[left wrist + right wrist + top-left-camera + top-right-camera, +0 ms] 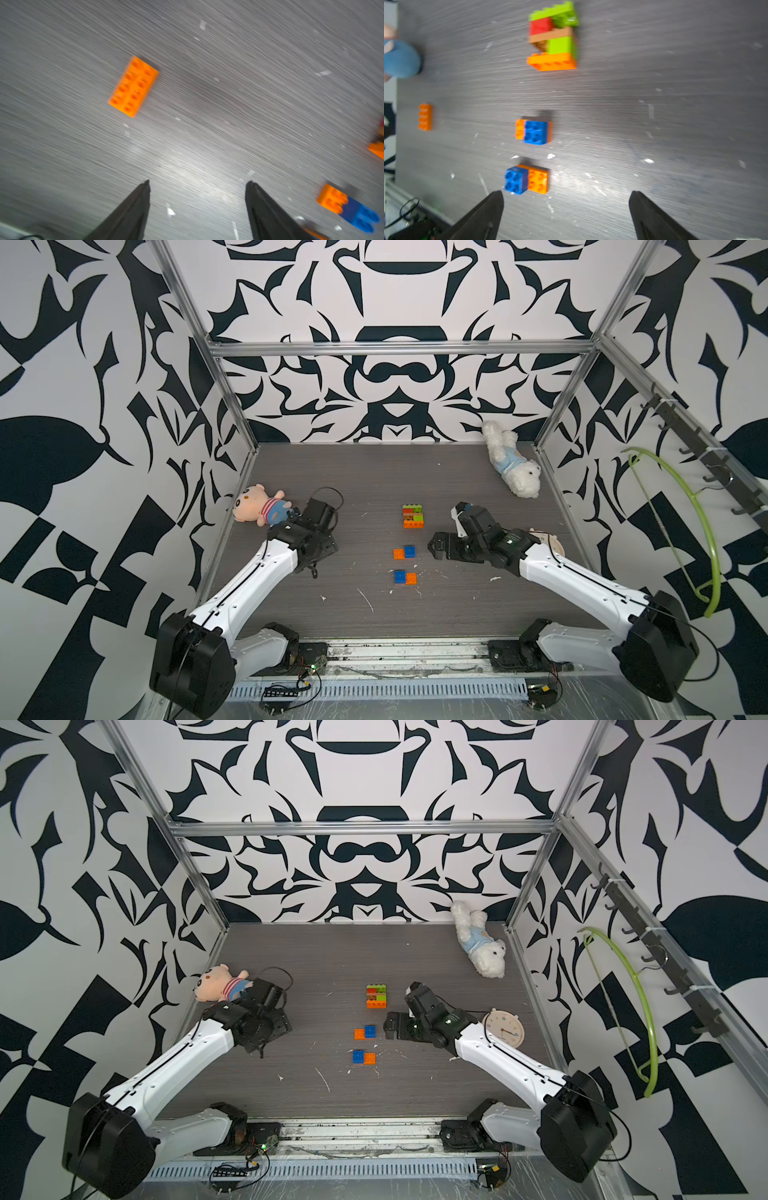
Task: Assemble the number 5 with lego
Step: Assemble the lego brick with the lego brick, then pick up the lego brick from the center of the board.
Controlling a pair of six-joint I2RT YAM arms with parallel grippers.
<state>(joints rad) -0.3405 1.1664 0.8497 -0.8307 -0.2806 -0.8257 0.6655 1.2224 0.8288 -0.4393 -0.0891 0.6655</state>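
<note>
Both wrist views are showing a lone orange brick [133, 86] lying left of centre; the left arm [266, 568] is hiding it from both top views. Mid-table, three lego groups are sitting: a stacked cluster [412, 516] farthest, then two orange-blue pairs [404, 552]. The left gripper [198, 181] and right gripper [565, 192] are holding their jaws apart, empty.

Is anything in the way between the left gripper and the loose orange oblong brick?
Nothing visible. In the left wrist view, only bare table lies between the open left gripper and the orange oblong brick.
</note>
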